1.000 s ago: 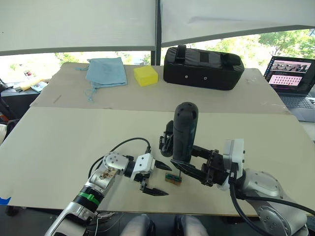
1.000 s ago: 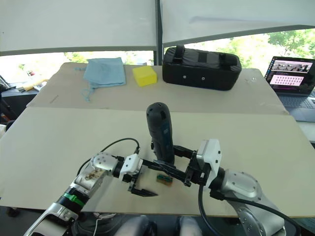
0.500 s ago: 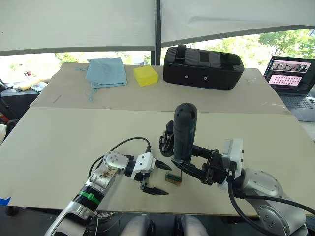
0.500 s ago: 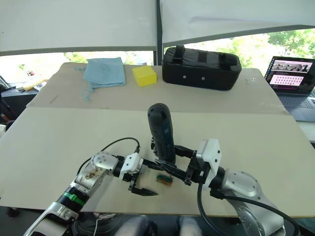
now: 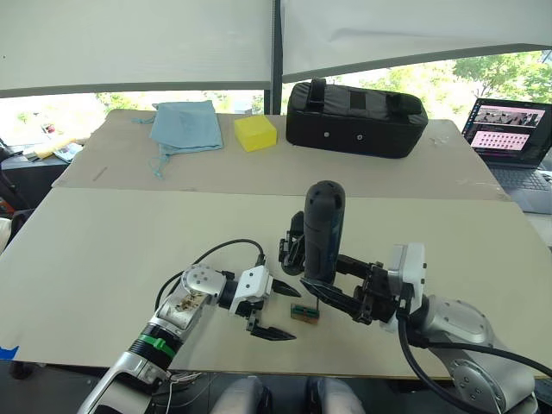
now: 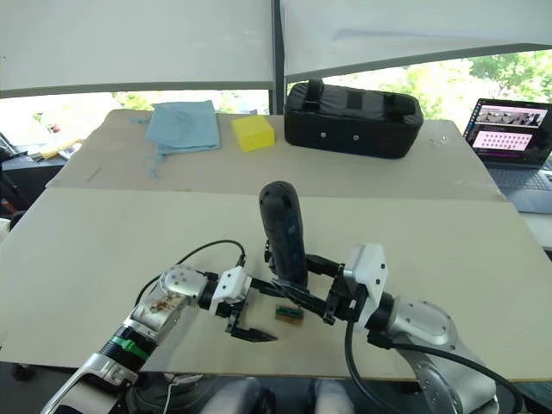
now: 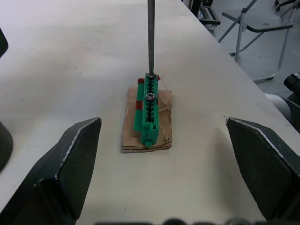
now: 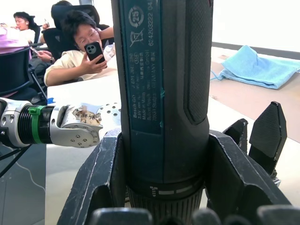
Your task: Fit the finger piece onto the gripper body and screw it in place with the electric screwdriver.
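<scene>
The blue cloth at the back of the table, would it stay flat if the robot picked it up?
Probably not. The blue cloth lies rumpled with folds and a loose string trailing off, so it looks soft and would likely droop from wherever it is pinched. It also seems thin, so probably light and easy to drag across the table.

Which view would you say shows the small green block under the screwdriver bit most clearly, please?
The left wrist view: the green block sits centred on its cardboard base, the screwdriver bit touching its top. Both eye views show it as a speck between the grippers.
</scene>
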### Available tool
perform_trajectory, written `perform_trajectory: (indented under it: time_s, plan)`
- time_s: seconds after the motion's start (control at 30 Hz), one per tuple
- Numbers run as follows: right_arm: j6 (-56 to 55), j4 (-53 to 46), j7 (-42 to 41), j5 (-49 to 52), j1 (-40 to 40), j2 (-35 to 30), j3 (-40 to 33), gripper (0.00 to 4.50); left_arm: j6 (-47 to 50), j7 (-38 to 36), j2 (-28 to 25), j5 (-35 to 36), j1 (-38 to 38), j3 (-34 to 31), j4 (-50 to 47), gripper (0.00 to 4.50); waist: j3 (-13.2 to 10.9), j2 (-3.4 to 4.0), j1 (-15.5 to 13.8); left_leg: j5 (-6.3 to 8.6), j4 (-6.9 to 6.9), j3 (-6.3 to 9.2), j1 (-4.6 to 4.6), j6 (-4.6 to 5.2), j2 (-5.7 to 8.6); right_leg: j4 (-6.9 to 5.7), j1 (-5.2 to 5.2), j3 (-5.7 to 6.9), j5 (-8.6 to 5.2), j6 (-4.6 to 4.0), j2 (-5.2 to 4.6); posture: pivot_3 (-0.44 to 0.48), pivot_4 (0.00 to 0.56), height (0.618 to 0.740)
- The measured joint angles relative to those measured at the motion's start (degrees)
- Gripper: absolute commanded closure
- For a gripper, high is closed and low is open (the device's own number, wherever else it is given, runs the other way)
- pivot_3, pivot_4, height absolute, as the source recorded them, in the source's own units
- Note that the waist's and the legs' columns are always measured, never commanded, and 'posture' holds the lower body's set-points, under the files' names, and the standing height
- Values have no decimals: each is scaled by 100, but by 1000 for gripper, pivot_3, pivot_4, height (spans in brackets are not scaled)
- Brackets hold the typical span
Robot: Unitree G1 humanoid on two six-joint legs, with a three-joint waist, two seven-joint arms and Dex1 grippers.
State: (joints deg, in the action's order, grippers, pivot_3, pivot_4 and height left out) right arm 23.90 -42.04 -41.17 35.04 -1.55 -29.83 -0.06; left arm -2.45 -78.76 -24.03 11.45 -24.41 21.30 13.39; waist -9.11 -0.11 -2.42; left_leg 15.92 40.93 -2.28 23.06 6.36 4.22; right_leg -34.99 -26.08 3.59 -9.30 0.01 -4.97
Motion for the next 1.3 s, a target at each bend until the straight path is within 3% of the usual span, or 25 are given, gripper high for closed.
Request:
perform_trajectory:
  time_s: [0.23,0.5,0.63,0.87,1.0,1.13,1.3]
  plan:
    - [103,-60,101,248,167,-70,-87,2581,161,-10,-143,30,9,-36,-201,0,0,0,14,0,-1,0,2,0,0,-1,-3,0,0,0,0,0,150,739]
    - [749,-280,512,1435,1082,-472,-391,2581,877,-98,-712,520,285,-362,-1012,0,-1,-1,31,0,0,0,4,-1,0,0,-7,-2,0,-1,-1,0,150,739]
    - [1383,55,682,2811,2462,-932,-586,2581,1264,-235,-1095,771,193,-640,-1255,0,-3,-3,39,0,-3,0,-1,-1,-1,2,-4,0,0,-2,-1,0,150,739]
    - [2195,1212,881,3958,4131,-994,-474,2581,1554,-319,-1217,917,-158,-933,-789,0,-4,-6,27,2,2,0,16,6,-1,5,-8,7,2,-1,-7,0,150,739]
    - [2413,1889,855,3961,4958,-724,-235,2581,1590,-308,-1123,905,-508,-1029,-345,0,-4,-6,36,3,0,-1,18,8,0,2,-14,8,2,-1,-7,0,150,739]
    - [2422,2641,596,3259,5731,-350,186,2581,1237,-298,-867,720,-894,-1023,321,0,-4,-6,49,2,1,-5,23,8,0,-1,-18,10,3,-2,-6,0,150,739]
    - [2395,3245,420,2454,6105,36,423,2581,807,-287,-518,439,-1269,-984,1067,0,-3,-8,47,2,1,-5,32,10,2,-4,-19,16,6,3,-5,0,150,739]
